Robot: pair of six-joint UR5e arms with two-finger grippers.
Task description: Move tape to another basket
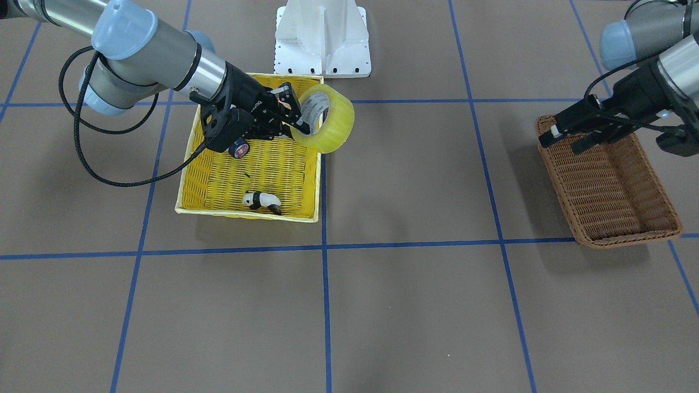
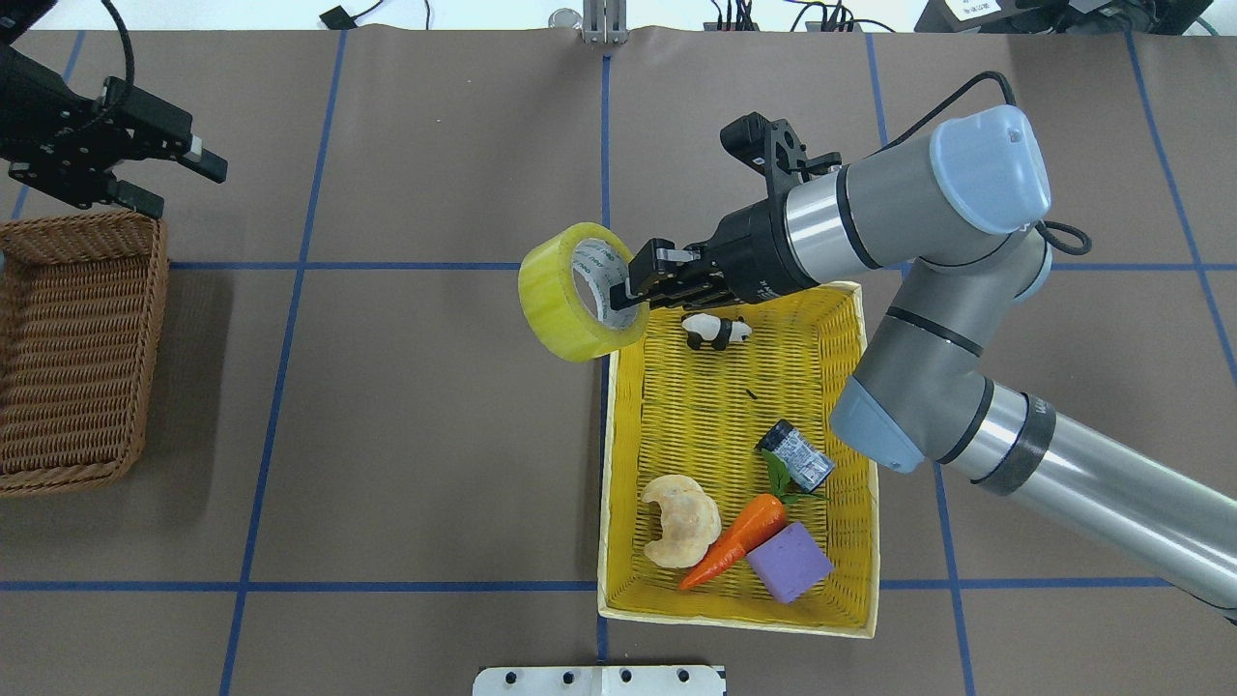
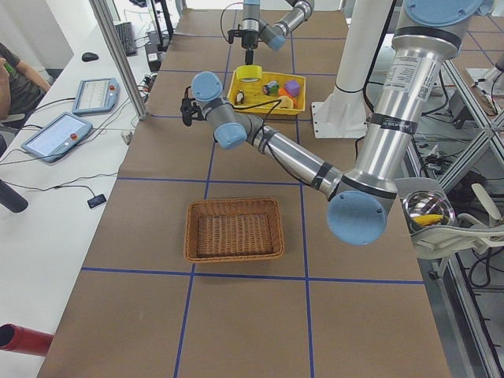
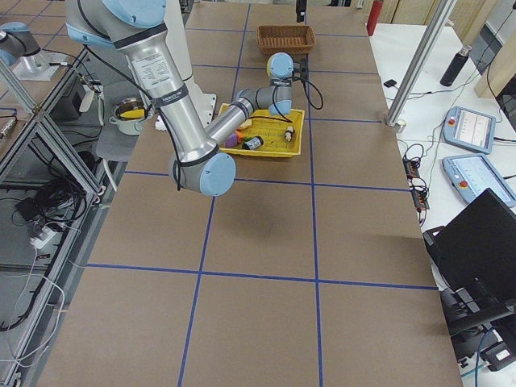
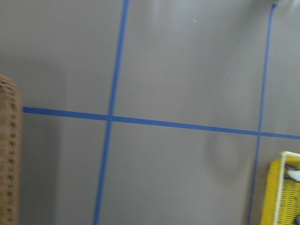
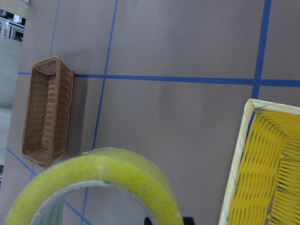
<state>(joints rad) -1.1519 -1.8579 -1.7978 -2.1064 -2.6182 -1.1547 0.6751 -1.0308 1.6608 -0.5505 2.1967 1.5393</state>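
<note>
Two-arm table scene, tape transfer. The right gripper (image 2: 640, 280) is clamped on the tape (image 2: 559, 311) and holds the roll clear of the table (image 2: 425, 435). One finger appears to sit inside the pale core and the other against the outer wall, though the roll hides part of the grip. The tape stands tilted on edge in the air over the corner of the yellow basket (image 2: 705, 416), and most of the roll overhangs bare table on the side toward the brown basket (image 2: 29, 242).

In the front-facing view the same grasp shows at upper left: right gripper (image 1: 297, 117), tape (image 1: 333, 123), yellow basket (image 1: 273, 169). The right wrist camera looks past the tape's (image 6: 103, 180) yellow rim to the brown basket (image 6: 47, 112), well apart across the table.

The left gripper (image 2: 179, 184) hangs above the far end of the brown basket with its fingers spread and nothing between them — also seen in the front-facing view (image 1: 562, 142) over the basket's (image 1: 606, 185) end wall.

Contents of the yellow basket:
- a panda figure (image 2: 715, 331) just beside the right gripper
- a small grey can (image 2: 795, 456)
- a carrot (image 2: 739, 539)
- a purple block (image 2: 789, 563)
- a pale pastry (image 2: 681, 520)
</note>
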